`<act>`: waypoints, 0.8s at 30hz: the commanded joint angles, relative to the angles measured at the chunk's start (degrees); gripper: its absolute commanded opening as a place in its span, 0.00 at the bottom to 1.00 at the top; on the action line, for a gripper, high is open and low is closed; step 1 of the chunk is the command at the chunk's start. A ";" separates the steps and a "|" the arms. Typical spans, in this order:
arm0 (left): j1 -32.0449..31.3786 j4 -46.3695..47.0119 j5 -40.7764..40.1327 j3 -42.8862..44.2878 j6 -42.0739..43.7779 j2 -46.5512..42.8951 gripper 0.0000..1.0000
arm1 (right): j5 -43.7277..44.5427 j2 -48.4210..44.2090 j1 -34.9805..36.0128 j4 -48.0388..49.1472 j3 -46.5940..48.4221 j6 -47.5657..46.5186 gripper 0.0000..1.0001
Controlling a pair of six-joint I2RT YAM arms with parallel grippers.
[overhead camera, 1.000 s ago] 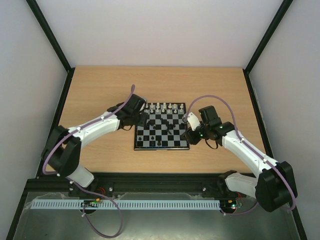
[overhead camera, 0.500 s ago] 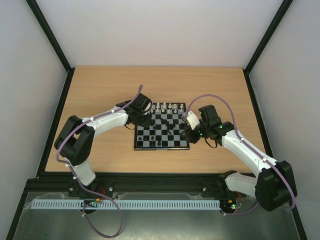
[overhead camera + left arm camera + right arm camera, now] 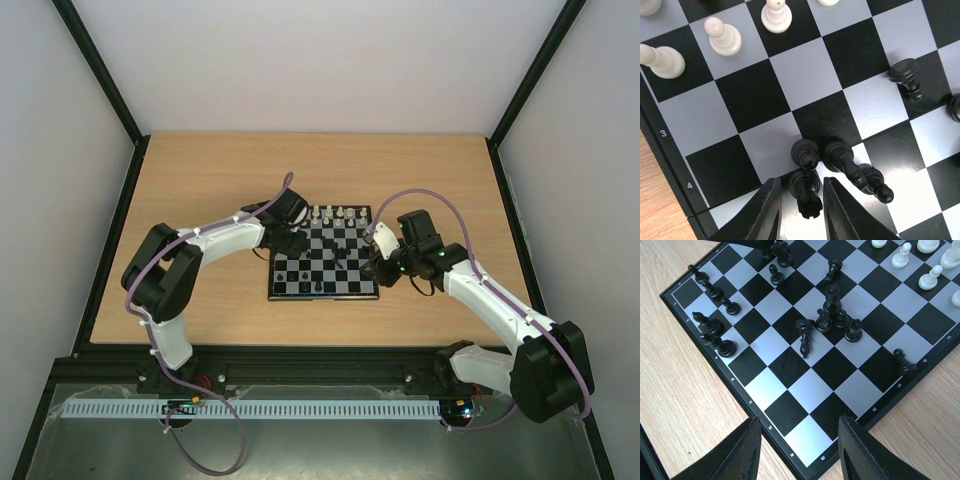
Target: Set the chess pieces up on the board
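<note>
Left tool: my left tool (image 3: 802, 186) sits at the bottom centre of the left wrist view, low over the board's left side, its two fingers a narrow gap apart.
Left tool grip: a black chessman (image 3: 807, 200) stands in that gap, close to both fingers. I cannot tell whether they press on it.
Beside it: a black pawn (image 3: 805, 152) stands just above the chessman. Two upright black pieces (image 3: 850, 167) stand right of it, close together.
White pawns: three white pawns (image 3: 722, 36) stand upright at the upper left of that view, each on its own square.
Right tool: my right tool (image 3: 800, 422) hangs above the board's near right corner, fingers well apart, nothing between them.
Board: the board (image 3: 322, 296) lies flat at the centre of the worktop (image 3: 200, 180), between my two arms.
Black cluster: in the right wrist view a black cluster (image 3: 832, 315) crowds the middle squares, with a fallen black piece (image 3: 804, 337) just left of it.
Black edge row: a black edge row (image 3: 715, 330) lines the board's left side in the right wrist view.
Lone pawn: a lone black pawn (image 3: 902, 362) lies toppled near the right rim.
White row: the white row (image 3: 330, 213) runs along the board's top edge in the overhead view.
</note>
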 commanded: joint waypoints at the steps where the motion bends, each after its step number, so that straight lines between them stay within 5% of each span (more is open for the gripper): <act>1: -0.45 -1.57 -1.05 2.05 0.55 1.57 0.25 | -0.16 -0.02 -0.21 -0.10 -0.67 -0.73 0.43; 12: -1.08 -3.97 -2.50 1.31 0.83 -1.04 0.14 | -0.18 0.08 -0.21 -0.17 -0.67 -0.82 0.43; 24: -2.67 -11.48 -3.07 -4.86 -0.12 -16.97 0.13 | -0.70 0.20 -0.21 -0.22 -0.69 -0.82 0.43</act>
